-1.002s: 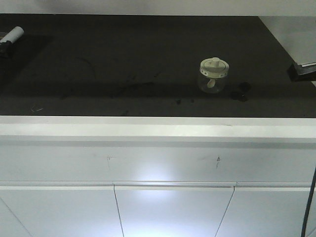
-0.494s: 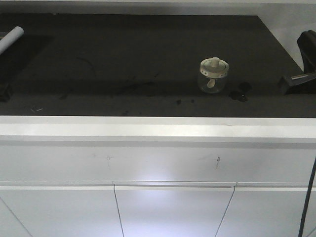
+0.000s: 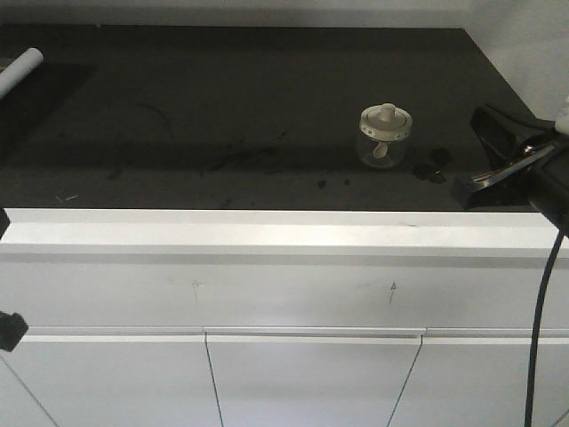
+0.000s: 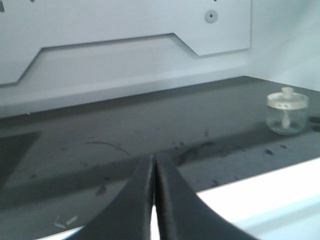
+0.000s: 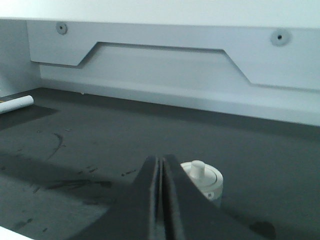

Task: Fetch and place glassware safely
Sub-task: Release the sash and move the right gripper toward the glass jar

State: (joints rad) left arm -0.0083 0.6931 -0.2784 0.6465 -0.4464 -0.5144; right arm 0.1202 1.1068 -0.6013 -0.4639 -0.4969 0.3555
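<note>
Approach step: jar (image 3: 383, 138) ungrasped, upright on table (image 3: 222, 89), right of centre. Clenched right gripper (image 5: 160, 162) near it, apparently aimed there; left gripper (image 4: 154, 161) clenched too, well apart. Next: open wide, straddle glass below lid (image 3: 386, 117).

The glass jar (image 3: 384, 148) stands upright on the right half of the black countertop (image 3: 222, 89), cream lid (image 3: 386, 119) on, knob up. Dark specks (image 3: 433, 165) lie just right of it. The right gripper (image 3: 480, 167) reaches in over the front right corner, apart from the jar. A white roll (image 3: 21, 68) lies at the left edge. A black cable (image 3: 536, 338) hangs before the white cabinet doors (image 3: 311, 382).
</note>
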